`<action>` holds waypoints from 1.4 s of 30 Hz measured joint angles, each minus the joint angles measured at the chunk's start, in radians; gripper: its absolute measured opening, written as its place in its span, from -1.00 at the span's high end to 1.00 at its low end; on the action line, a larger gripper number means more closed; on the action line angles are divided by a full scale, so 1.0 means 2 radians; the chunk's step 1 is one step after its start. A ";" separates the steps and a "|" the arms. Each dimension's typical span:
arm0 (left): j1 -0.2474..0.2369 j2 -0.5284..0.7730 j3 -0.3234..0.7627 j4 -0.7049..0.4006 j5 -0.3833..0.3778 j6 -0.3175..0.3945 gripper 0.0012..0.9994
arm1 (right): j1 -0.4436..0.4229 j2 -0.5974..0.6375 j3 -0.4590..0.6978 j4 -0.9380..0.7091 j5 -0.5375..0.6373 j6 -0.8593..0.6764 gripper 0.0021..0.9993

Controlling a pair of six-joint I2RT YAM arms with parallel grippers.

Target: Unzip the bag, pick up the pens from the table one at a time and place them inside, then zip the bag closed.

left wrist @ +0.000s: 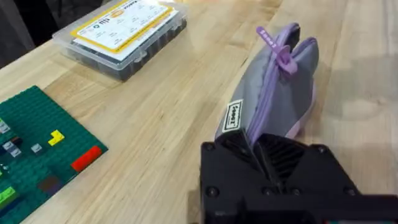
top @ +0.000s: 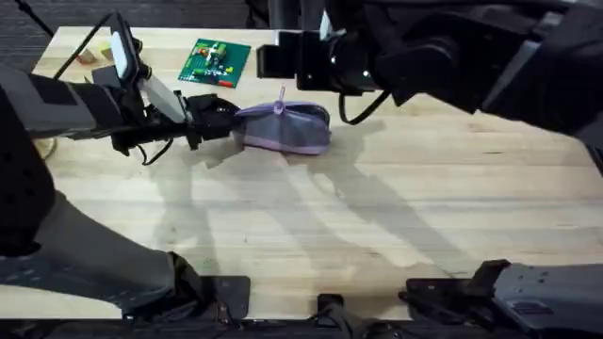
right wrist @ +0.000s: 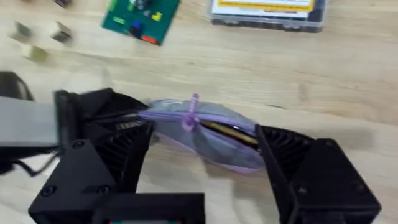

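Left gripper (left wrist: 264,163) fingers clamp the lavender fabric pouch's (top: 283,128) end, anchoring it; right gripper (right wrist: 202,146) fingers apart, apparently approaching the zipper pull (right wrist: 189,115)

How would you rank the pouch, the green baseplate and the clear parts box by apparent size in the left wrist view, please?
1. Pouch, largest, though nearest the camera.
2. Baseplate, cut off by the frame edge, so unsure against the box.
3. Parts box, farthest away.

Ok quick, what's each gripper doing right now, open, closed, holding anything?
Left gripper: shut on the end of the bag.
Right gripper: open, fingers above the bag, holding nothing.
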 joint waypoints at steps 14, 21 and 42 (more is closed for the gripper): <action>0.000 0.000 0.000 0.000 -0.002 0.000 0.92 | 0.045 0.052 0.000 0.059 0.002 0.061 -1.00; 0.000 0.000 0.000 0.000 -0.002 0.000 0.92 | 0.046 0.101 0.000 0.091 0.003 0.045 -0.99; 0.000 0.000 0.000 -0.002 -0.002 0.000 0.92 | 0.032 0.139 0.000 0.118 0.006 -0.081 -0.76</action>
